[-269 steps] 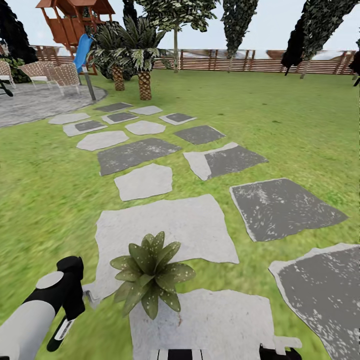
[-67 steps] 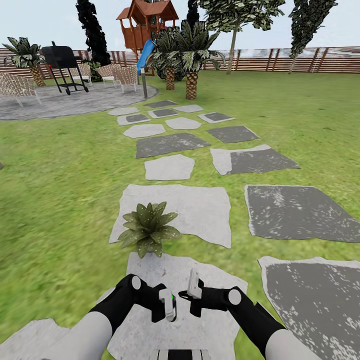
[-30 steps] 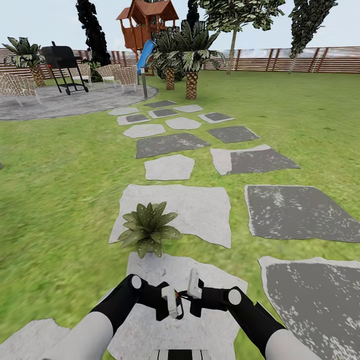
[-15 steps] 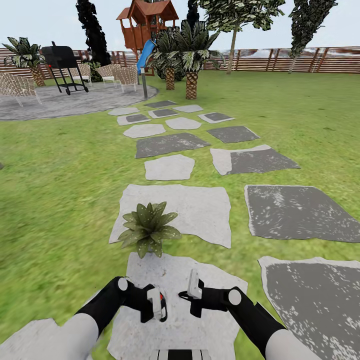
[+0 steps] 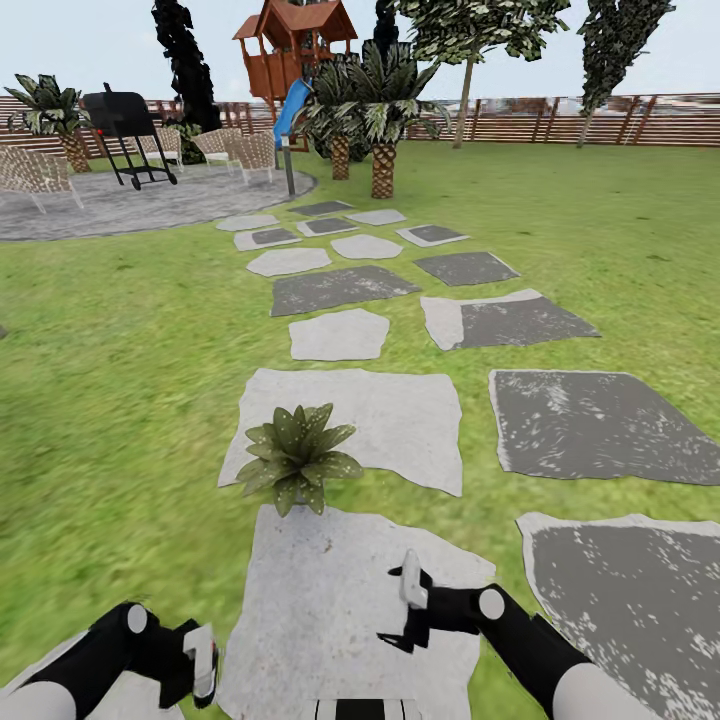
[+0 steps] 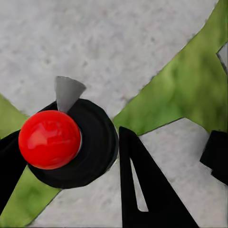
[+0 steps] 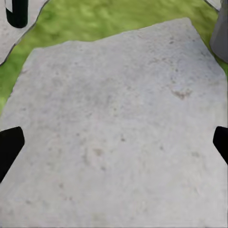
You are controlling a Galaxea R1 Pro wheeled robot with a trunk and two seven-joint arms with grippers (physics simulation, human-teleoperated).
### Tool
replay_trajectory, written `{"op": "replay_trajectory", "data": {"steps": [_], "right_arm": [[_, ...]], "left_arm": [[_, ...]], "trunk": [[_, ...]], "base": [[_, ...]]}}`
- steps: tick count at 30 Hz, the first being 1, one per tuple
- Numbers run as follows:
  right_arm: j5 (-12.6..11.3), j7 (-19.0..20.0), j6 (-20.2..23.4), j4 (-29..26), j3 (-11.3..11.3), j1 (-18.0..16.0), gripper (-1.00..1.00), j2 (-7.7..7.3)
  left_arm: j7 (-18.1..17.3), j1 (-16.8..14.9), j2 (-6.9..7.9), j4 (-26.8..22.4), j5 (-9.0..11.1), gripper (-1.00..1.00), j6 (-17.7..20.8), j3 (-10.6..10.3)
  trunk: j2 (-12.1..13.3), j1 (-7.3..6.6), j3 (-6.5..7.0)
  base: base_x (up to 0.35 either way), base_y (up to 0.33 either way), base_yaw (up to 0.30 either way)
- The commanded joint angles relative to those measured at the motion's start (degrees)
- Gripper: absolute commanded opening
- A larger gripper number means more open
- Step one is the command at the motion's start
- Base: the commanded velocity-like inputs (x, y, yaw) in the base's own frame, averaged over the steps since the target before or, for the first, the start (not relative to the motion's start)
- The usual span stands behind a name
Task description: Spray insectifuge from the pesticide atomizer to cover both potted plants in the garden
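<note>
Low in the head view, the left gripper (image 5: 203,662) sat at the bottom left of the frame, partly over the pale stepping stone (image 5: 330,590) and partly over grass. Between its black fingers (image 6: 142,190) the left wrist view showed a black round object topped with a red ball (image 6: 49,139) and a small grey cone; this looked like the pesticide atomizer (image 6: 80,142), though how firmly the fingers closed on it could not be told. The right gripper (image 5: 410,600) hovered at the bottom centre-right over the same stone. In the right wrist view its two dark fingertips (image 7: 9,147) stood at opposite edges of the frame, spread wide with nothing between them but bare stone.

One potted plant (image 5: 296,455), a low rosette of pointed green leaves, stood just above the near stone, in the lower middle of the head view, on the near left corner of a larger pale slab (image 5: 390,420). Grey stepping stones ran up the lawn (image 5: 120,400) toward the round patio (image 5: 130,205) at upper left, where a black grill (image 5: 122,125) stood. A wooden fence (image 5: 600,118) crossed the upper right.
</note>
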Motion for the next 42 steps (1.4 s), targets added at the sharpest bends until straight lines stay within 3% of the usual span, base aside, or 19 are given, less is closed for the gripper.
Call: {"op": "replay_trajectory", "data": {"steps": [1,3,4,5,6,8,10,12,14,15,16,17,19,22,33,39,42], "right_arm": [[0.4,-0.4,-0.4,1.7,0.1,0.0,1.00,-1.28],[0.1,-2.7,-0.5,5.2,-0.1,0.0,1.00,-2.90],[-0.8,-6.1,-0.5,8.6,-1.2,0.0,1.00,-3.98],[-1.8,-8.6,-0.6,10.9,-2.8,0.0,1.00,-4.43],[-3.3,-11.8,-0.6,14.0,-5.5,0.0,1.00,-4.73],[-6.6,-21.8,-0.7,23.7,-13.2,0.0,1.00,-5.11],[-7.6,-29.3,-0.8,28.6,-16.7,0.1,1.00,-5.34],[-8.2,-38.9,-1.1,31.1,-18.7,0.2,1.00,-5.46],[-8.6,-44.7,-2.2,31.7,-19.3,1.2,1.00,-5.31],[-10.0,-47.8,-4.0,32.0,-19.6,2.1,1.00,-5.10],[-13.0,-50.1,-6.3,32.1,-19.7,3.2,1.00,-4.71],[-16.0,-51.1,-8.0,32.2,-19.7,4.0,1.00,-4.39],[-25.1,-52.7,-13.1,32.3,-19.7,5.8,1.00,-3.73],[-29.4,-53.1,-15.3,32.4,-19.6,6.5,1.00,-3.74],[-30.1,-53.0,-15.6,32.4,-19.4,6.9,1.00,-3.25],[-30.1,-52.9,-15.4,32.5,-19.5,7.6,1.00,1.52],[-30.1,-52.9,-15.4,32.5,-19.5,8.1,1.00,2.67]], "left_arm": [[1.9,0.0,0.05,0.7,0.0,-1.00,-0.6,2.1],[5.9,0.0,-0.10,1.3,1.2,-1.00,-0.6,6.4],[8.9,0.0,-0.24,2.1,2.4,-1.00,-0.6,9.7],[10.4,0.0,-0.33,3.0,3.2,-1.00,-0.6,11.7],[11.6,0.0,-0.40,4.5,4.2,-1.00,-0.6,13.7],[14.9,0.0,-0.48,8.5,7.5,-1.00,-0.6,18.7],[18.6,0.1,-0.46,11.1,10.6,-1.00,-0.7,21.9],[26.0,0.9,-0.52,15.1,15.2,-1.00,-2.5,25.0],[32.1,1.6,-0.83,18.2,19.4,-1.00,-6.6,26.3],[36.3,2.4,-1.03,20.3,22.7,-1.00,-10.4,26.7],[39.9,3.4,-1.20,21.9,25.9,-1.00,-13.7,26.9],[41.9,4.0,-1.28,22.6,27.7,-1.00,-15.3,27.0],[46.5,5.3,-1.33,23.7,30.5,-1.00,-17.6,27.1],[50.3,7.2,-1.35,24.1,31.4,-1.00,-18.4,27.1],[51.8,7.7,-1.44,24.3,31.8,-1.00,-18.6,27.1],[51.7,7.7,-2.05,24.3,31.7,-1.00,-18.6,27.1],[51.7,7.7,-2.10,24.3,31.7,-1.00,-18.6,27.1]], "trunk": [[0.0,-0.01,-0.04],[0.0,-0.01,-0.04],[0.0,-0.01,-0.04],[0.0,-0.01,-0.04],[0.0,-0.01,-0.04],[0.0,-0.01,-0.04],[0.0,-0.01,-0.04],[0.0,-0.01,-0.04],[0.0,-0.01,-0.04],[0.0,-0.01,-0.04],[0.0,-0.01,-0.04],[0.0,-0.01,-0.04],[0.0,-0.01,-0.04],[0.0,-0.01,-0.04],[0.0,-0.01,-0.04],[0.0,-0.01,-0.04],[0.0,-0.01,-0.04]], "base": [[0.000,0.000,0.000],[0.000,0.000,0.000],[0.000,0.000,0.000],[0.000,0.000,0.000],[0.000,0.000,0.000],[0.000,0.000,0.000],[0.000,0.000,0.000],[0.000,0.000,0.000],[0.000,0.000,0.000],[0.000,0.000,0.000],[0.000,0.000,0.000],[0.000,0.000,0.000],[0.000,0.000,0.000],[0.000,0.000,0.000],[0.000,0.000,0.000],[0.000,0.000,0.000],[0.000,0.000,0.000]]}}
